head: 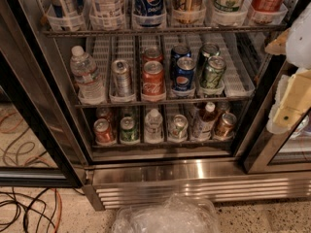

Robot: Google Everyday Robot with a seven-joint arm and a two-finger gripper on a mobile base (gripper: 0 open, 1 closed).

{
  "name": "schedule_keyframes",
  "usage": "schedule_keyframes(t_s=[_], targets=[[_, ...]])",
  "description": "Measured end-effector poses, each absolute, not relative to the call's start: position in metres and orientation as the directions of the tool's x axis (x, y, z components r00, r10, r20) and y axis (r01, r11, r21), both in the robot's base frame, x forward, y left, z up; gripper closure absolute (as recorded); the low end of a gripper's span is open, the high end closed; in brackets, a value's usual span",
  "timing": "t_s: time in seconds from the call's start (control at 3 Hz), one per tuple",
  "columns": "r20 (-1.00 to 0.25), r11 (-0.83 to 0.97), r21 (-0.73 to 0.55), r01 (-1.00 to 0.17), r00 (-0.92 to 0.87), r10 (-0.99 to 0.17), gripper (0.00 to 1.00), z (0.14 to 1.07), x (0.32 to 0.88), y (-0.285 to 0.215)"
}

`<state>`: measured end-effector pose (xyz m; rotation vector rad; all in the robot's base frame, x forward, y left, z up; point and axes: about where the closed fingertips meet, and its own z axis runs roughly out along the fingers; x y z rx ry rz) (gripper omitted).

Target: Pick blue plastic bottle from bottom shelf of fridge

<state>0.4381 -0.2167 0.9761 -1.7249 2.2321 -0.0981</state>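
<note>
Standing on the bottom shelf (pixel 160 142) of the fridge (pixel 194 174), the blue plastic bottle (pixel 206 121); gripper (pixel 287 105) at right edge, well apart, open and empty

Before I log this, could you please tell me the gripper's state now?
Gripper: open and empty; it is at the right edge, in front of the fridge.

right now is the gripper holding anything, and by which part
nothing that shows: the gripper is at the right edge, apart from the racks, and the blue plastic bottle stands on the bottom shelf
</note>
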Motion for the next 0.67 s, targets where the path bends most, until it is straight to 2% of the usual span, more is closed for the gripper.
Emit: schedule_keyframes(t_s=[0.33, 0.67], targets=[[-0.207, 0.270, -0.245, -0.931, -0.222, -0.953, 0.00, 0.976, 0.438, -0.217], [-0.280, 0.324, -0.218, -0.920, -0.259, -0.924, 0.00, 0.968, 0.444, -0.203]])
